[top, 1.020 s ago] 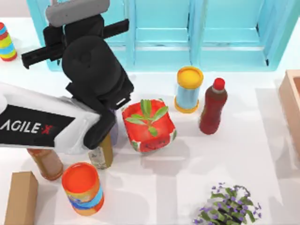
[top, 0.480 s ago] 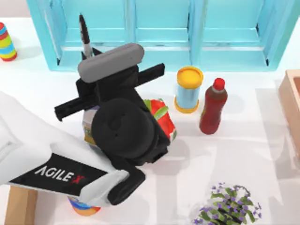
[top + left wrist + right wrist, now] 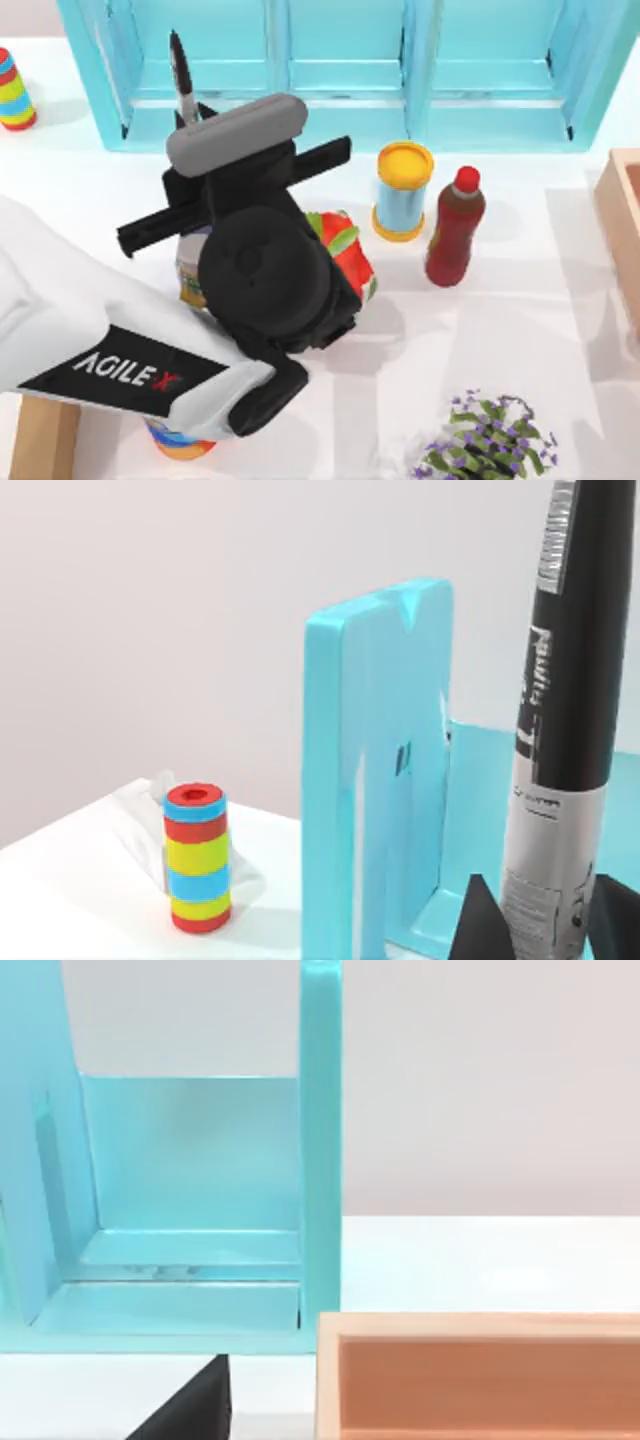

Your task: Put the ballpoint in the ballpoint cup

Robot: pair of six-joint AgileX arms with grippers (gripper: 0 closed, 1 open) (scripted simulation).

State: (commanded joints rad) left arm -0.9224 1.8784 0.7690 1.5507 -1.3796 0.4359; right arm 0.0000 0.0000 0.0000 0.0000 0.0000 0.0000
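Holding: our left gripper (image 3: 535, 920) is closed on the ballpoint (image 3: 565, 730), with a dark finger (image 3: 478, 925) pressed against each side of its grey lower barrel.
Left arm: our arm reaches in from the table's left side, and its black wrist sits over the middle-left of the table, covering much of what stands below it.
Ballpoint: in the top view the ballpoint (image 3: 182, 85) sticks out past the grey camera housing (image 3: 236, 132), its dark tip lying over the left bay of the turquoise shelf unit (image 3: 345, 70). In the left wrist view its black upper barrel carries printed lettering.
Ballpoint cup: we cannot make it out under the arm, so its place stays untold.
Right gripper: a dark finger edge (image 3: 190, 1410) shows in the right wrist view, and we cannot tell how far apart its fingers are.
Plant pot: the red watermelon-patterned pot (image 3: 350, 262) peeks out just right of the wrist.
Can: the yellow-lidded blue can (image 3: 403, 190) stands upright beside the pot.
Bottle: the red-capped brown bottle (image 3: 455, 228) stands just right of the can.
Striped cylinder: the red, yellow and blue striped cylinder (image 3: 197, 858) stands at the far left of the table.
Wooden box: the box (image 3: 480, 1375) sits at the table's right edge.
Purple flowers: the flowers (image 3: 490, 435) lie at the near right.
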